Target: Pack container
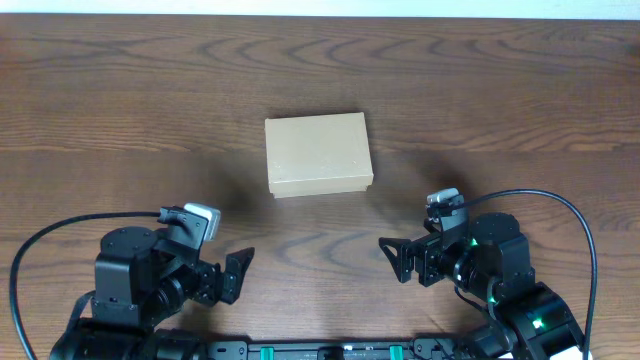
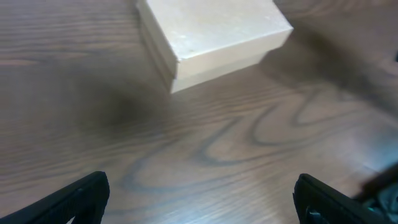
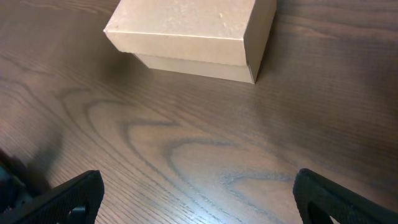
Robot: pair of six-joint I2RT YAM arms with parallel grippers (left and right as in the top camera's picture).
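Observation:
The container is a small tan cardboard box with its lid down flat, lying at the middle of the table. In the left wrist view the container sits ahead and slightly right; in the right wrist view the container sits ahead, slightly left. My left gripper hovers near the front edge, left of and well short of the box, open with nothing between its fingers. My right gripper mirrors it on the right, also open and empty, fingers spread wide over bare wood.
The dark wood-grain table stretches around the box on all sides. Black cables loop out from each arm base near the front corners. A pale strip marks the table's far edge.

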